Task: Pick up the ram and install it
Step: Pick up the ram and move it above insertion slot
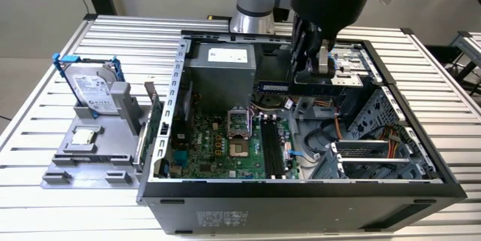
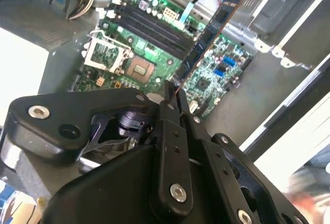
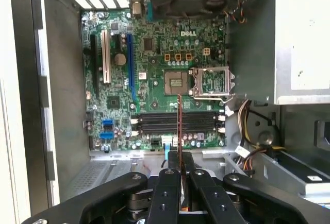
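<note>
Open case (image 1: 301,199): sitting mid-table (image 1: 53,207), reaching toward the near edge.
Motherboard (image 1: 218,151): lying inside the case, socket (image 3: 176,82) standing open.
Hard drive (image 1: 94,90): standing upright in a grey rack (image 1: 56,170) by the table edge at the exterior view's left.
Chip (image 1: 83,136): lying on the rack in front of the drive.

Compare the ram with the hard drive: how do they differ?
The ram is a long, narrow dark stick; the hard drive is a broad silver block in a blue frame. The ram is held by the gripper above the open case; the hard drive stands on the grey stand outside it. Both are uninstalled.
</note>
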You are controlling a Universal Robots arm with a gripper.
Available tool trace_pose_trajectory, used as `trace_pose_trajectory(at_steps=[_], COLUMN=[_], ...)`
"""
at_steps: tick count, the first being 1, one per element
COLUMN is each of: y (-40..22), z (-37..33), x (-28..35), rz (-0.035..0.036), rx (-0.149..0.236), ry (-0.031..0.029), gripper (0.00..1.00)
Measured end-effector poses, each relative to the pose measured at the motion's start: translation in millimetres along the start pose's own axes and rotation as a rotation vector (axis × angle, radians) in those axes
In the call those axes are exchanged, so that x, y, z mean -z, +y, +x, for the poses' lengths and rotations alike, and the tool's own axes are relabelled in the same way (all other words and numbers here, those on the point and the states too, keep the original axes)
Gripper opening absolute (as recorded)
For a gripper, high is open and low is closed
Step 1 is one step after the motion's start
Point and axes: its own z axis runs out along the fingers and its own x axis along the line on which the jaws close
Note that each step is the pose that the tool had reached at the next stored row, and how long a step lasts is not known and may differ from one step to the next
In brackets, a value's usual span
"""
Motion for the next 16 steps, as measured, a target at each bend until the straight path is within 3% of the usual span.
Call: trace_pose_trajectory(at_steps=[3,13,16], y=[-3.8,-4.5,-4.5], z=[-1.2,-2.8,-6.0], x=[0.0,-0.1,-0.2], rz=[0.0002,0.0003,0.0003], rx=[0.000,0.016,0.017], ry=[0.0002,0.0003,0.0004], gripper=[0.00,0.00,0.00])
